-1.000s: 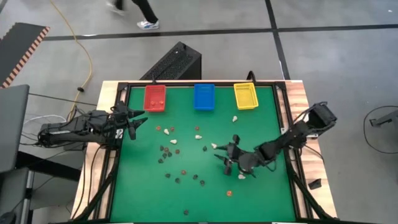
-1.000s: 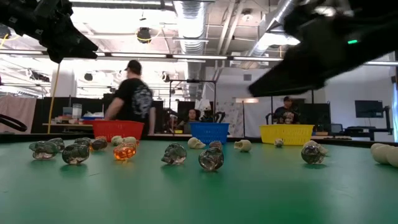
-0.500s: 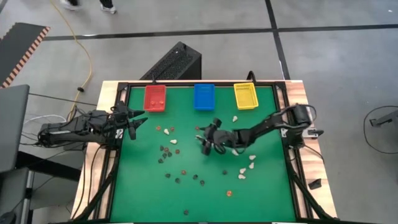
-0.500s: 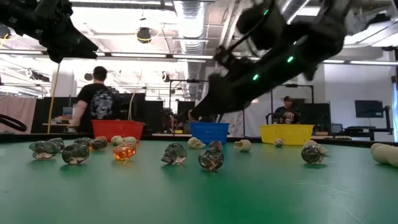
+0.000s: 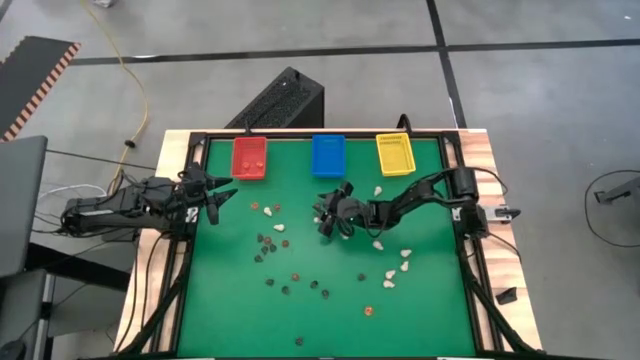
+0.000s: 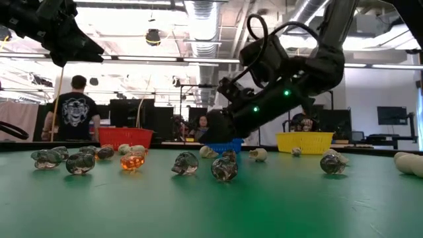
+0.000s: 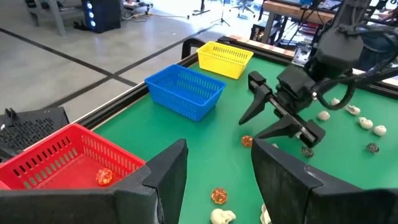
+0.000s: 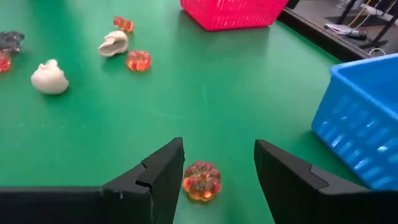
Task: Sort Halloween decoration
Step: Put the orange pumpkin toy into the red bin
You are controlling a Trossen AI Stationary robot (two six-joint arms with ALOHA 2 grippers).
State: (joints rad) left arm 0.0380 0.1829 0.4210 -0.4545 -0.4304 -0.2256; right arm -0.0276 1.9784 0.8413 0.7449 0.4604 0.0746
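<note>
**Right gripper open over an orange pumpkin**

Covering most of the view, the green felt table (image 5: pixel 420 310) is crowded with trinkets in the middle and has open room along its near edge. Three rectangular plastic bins line the far edge: red bin (image 5: pixel 249 158), blue bin (image 5: pixel 328 155), yellow bin (image 5: pixel 394 153). In the low view their lower walls hide behind scattered pieces.

The right gripper (image 5: pixel 330 212) hangs just in front of the blue bin, fingers spread wide and holding nothing; a small translucent orange pumpkin trinket (image 8: pixel 201 181) lies between them on the felt.

The left gripper (image 5: pixel 222 200) waits near the red bin, fingers apart and empty.

Two orange trinkets lie inside the red bin. Cream skulls (image 8: pixel 50 77) and dark pieces (image 5: pixel 265 243) are scattered mid-table, too small to make out from above.
</note>
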